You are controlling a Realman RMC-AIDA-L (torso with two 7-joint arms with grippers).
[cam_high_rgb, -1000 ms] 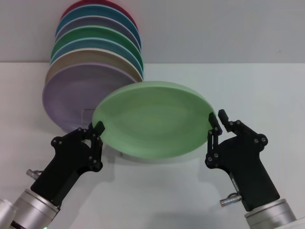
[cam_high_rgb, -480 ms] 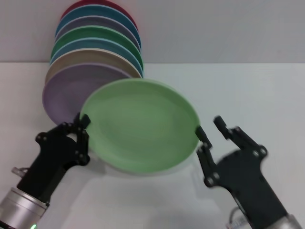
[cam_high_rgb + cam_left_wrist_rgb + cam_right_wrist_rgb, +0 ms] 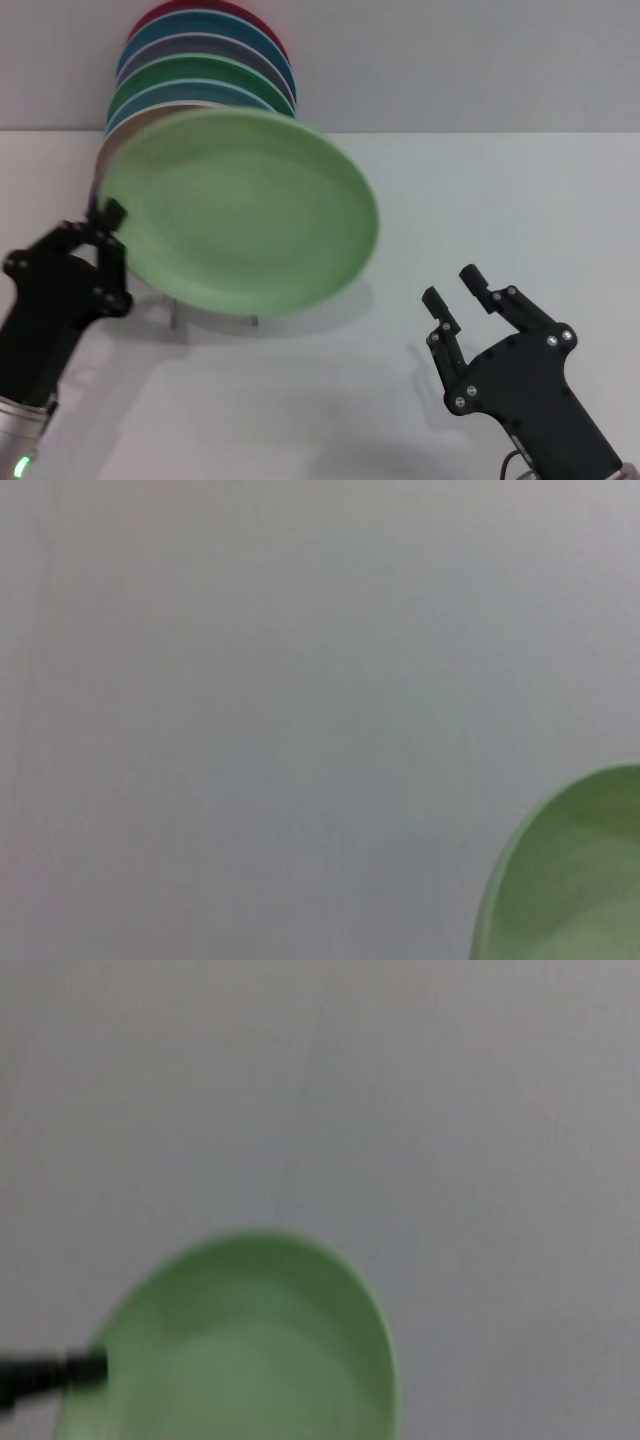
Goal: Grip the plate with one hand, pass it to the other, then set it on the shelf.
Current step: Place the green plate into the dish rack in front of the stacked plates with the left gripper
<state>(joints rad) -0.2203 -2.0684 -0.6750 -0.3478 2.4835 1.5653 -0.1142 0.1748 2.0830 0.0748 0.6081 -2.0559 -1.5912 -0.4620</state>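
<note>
We read this as the last step: the handover looks done and the plate point(image 3: 240, 210) now has to go on the shelf point(image 3: 215, 318). Our left gripper point(image 3: 108, 222) pinches the plate by its left rim, jaws pressed on the edge, and holds it in the air, tilted so its face shows to the head camera. The plate sits in front of the row of plates point(image 3: 200, 90) leaning at the back left, covering the lower ones. Only thin metal legs of the shelf show under the plate's lower edge, on the table point(image 3: 500, 200); the rest of the shelf is hidden behind the plate, so we cannot tell how close the rim is to its slot. Our right gripper point(image 3: 455, 290) is low on the right, well apart from the plate, jaws spread and holding nothing. The right wrist view shows the plate point(image 3: 250, 1350) from the side with a dark finger point(image 3: 60, 1370) on its far rim, which we take to be the left gripper's. The left wrist view catches just a slice of the plate point(image 3: 570, 880) at the corner. Next move, as we judge it: lower the plate so its bottom edge drops into the shelf, lean it back, then release. The shelf is narrow and the plate wide, so centering matters or it may tip.
</note>
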